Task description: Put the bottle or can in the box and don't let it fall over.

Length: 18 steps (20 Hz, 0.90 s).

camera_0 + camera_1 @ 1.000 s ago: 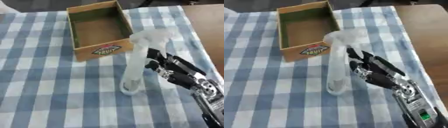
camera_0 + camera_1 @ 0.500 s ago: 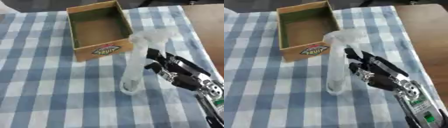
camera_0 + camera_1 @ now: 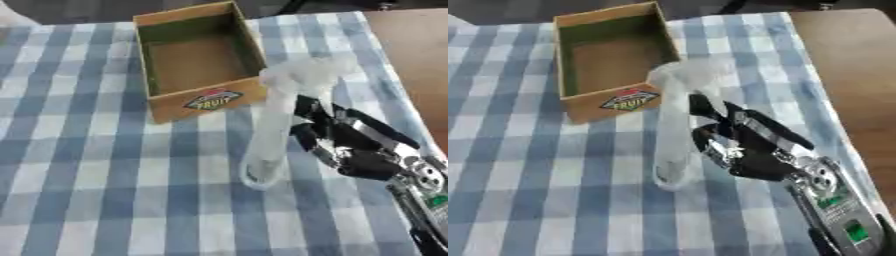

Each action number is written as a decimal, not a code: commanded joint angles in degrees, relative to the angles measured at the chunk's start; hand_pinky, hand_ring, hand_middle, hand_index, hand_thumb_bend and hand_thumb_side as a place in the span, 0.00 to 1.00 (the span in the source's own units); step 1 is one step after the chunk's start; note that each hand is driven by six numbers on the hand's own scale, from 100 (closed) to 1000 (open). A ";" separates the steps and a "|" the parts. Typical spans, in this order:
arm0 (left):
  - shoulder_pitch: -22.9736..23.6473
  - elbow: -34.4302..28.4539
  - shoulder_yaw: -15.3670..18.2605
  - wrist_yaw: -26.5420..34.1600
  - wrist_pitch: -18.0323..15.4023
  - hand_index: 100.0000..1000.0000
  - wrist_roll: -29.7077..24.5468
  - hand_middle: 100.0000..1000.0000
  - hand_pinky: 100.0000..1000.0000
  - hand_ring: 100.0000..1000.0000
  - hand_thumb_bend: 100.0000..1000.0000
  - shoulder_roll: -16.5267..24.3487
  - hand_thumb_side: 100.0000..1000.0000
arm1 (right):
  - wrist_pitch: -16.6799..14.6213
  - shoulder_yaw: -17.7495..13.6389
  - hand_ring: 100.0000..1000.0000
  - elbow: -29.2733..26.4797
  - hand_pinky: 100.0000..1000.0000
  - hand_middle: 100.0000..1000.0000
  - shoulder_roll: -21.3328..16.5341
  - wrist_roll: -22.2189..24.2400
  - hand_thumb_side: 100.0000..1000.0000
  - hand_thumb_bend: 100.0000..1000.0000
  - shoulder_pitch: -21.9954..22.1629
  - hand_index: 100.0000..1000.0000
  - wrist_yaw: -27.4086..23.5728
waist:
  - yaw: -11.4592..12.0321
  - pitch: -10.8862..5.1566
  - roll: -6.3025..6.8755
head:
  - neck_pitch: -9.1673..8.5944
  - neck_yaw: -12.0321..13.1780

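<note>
Closing in from the right, the right robot hand [image 3: 337, 142] is sitting a little nearer the clear bottle [image 3: 278, 125] than it was a second ago, its dark fingers [image 3: 308, 107] now lying against the bottle's right side where earlier they were only just beside it. Apart from that small advance, nothing is changing: the bottle is keeping the same spot on the blue-and-white checked cloth [image 3: 96, 170] that covers the worktop [image 3: 411, 55], its base planted on the cloth and its pale, blurred top leaning up toward the near right corner of the box [image 3: 199, 60]. That reads as a grasp being set up, so the task is barely under way, with the lift and the placing all yet to come. The fingers are looking partly bent beside the bottle, some high on its body and some lower down, but the views are not showing whether they are wrapping round it or only resting against its flank, so I cannot tell whether the grip is made. The cardboard box, with a fruit label on its near wall, is standing open and empty just beyond the bottle, very close to it, so the carry is looking short; the tall, narrow bottle is likely to tip easily if it is nudged sideways before the fingers are holding it. The left robot hand is not showing in either view.
</note>
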 commanded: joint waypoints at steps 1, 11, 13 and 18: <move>-0.43 -0.72 0.15 0.02 -0.04 0.85 -0.33 0.69 1.00 0.49 0.58 0.69 0.35 | 0.44 0.13 1.00 -0.26 0.83 1.00 0.07 0.08 0.51 0.00 -1.12 0.95 0.02 | 0.17 -0.61 0.01 | -0.75 -0.02; -0.56 -0.73 0.14 0.07 0.03 0.86 -0.69 0.69 1.00 0.49 0.57 0.71 0.36 | 1.64 0.71 1.00 -1.27 0.83 1.00 0.28 0.97 0.54 0.00 -2.32 0.95 -2.04 | 0.49 -0.57 -0.20 | -0.80 -0.06; -0.62 -0.75 0.14 0.09 0.04 0.86 -0.71 0.69 1.00 0.49 0.57 0.73 0.36 | 1.93 0.80 1.00 -1.30 0.83 1.00 0.34 1.20 0.54 0.00 -2.38 0.95 -2.54 | 0.55 -0.57 -0.23 | -0.82 -0.08; -0.67 -0.77 0.13 0.11 0.07 0.86 -0.76 0.69 1.00 0.49 0.57 0.75 0.36 | 2.17 0.83 1.00 -1.16 0.83 1.00 0.64 1.73 0.55 0.00 -2.68 0.95 -3.04 | 0.66 -0.54 -0.26 | -0.91 -0.14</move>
